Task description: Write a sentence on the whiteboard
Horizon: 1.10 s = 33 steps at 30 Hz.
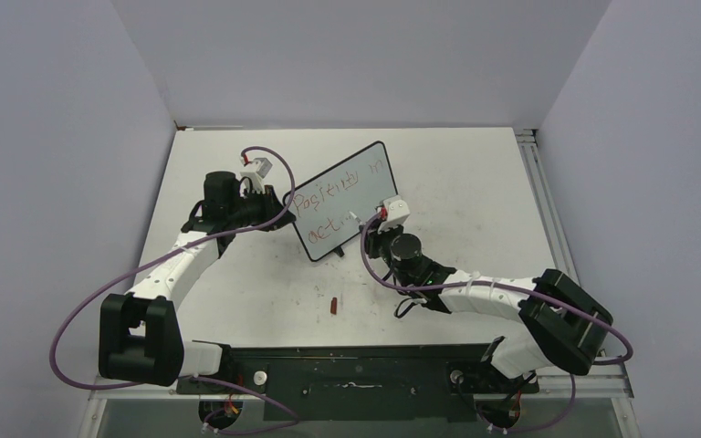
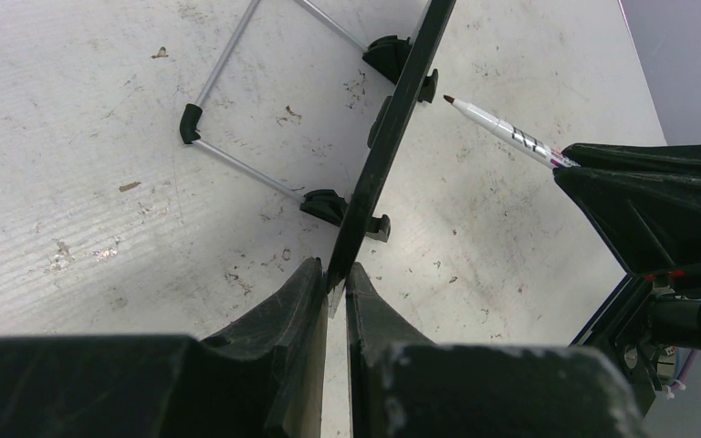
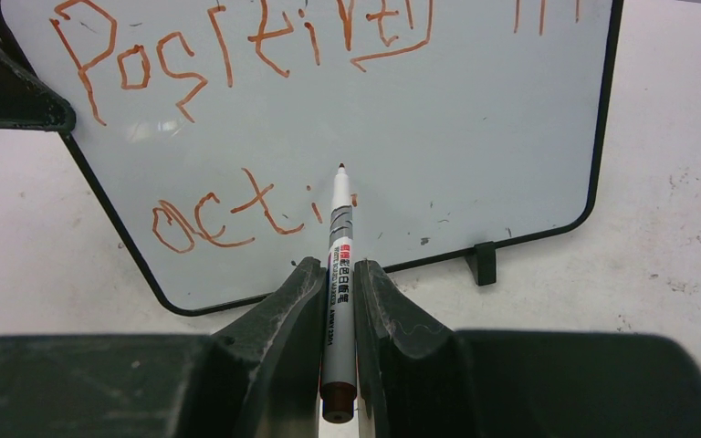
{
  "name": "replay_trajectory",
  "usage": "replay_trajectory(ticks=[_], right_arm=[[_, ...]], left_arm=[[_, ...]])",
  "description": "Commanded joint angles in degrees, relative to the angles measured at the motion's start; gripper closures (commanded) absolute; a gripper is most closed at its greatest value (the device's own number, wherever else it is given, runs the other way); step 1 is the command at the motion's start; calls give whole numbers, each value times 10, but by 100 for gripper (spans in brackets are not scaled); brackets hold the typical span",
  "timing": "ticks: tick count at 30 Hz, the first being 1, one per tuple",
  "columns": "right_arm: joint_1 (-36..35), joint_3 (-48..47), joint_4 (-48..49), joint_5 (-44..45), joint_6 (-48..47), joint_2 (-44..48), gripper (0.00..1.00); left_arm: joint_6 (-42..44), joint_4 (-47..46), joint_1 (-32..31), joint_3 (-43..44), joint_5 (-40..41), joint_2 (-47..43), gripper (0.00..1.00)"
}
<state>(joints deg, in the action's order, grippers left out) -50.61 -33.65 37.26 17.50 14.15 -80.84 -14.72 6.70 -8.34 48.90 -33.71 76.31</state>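
Observation:
The whiteboard (image 1: 345, 198) stands propped on the table, black-framed, and also shows in the right wrist view (image 3: 438, 137). In the left wrist view I see it edge-on (image 2: 392, 137). The sentence (image 3: 237, 55) is in reddish marker: a top line like "Positivity in" and a lower line "acti" (image 3: 228, 219). My left gripper (image 2: 336, 274) is shut on the board's left edge. My right gripper (image 3: 338, 274) is shut on a white marker (image 3: 339, 265), whose tip sits a little off the board face just right of the last letter. The marker also shows in the left wrist view (image 2: 511, 135).
A small red marker cap (image 1: 333, 306) lies on the table in front of the board. The board's wire stand (image 2: 237, 109) rests behind it. The tabletop (image 1: 475, 182) is smudged white, walled at the back and sides.

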Motion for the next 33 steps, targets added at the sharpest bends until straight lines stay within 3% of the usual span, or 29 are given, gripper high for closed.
replay_trajectory(ticks=[1,33], right_arm=[[2,-10,18,-14,5,-9,95],[2,-37,20,-14,2,-50,95]], left_arm=[[0,3,-2,23,-3,-12,100],[0,5,-2,24,-3,-9,100]])
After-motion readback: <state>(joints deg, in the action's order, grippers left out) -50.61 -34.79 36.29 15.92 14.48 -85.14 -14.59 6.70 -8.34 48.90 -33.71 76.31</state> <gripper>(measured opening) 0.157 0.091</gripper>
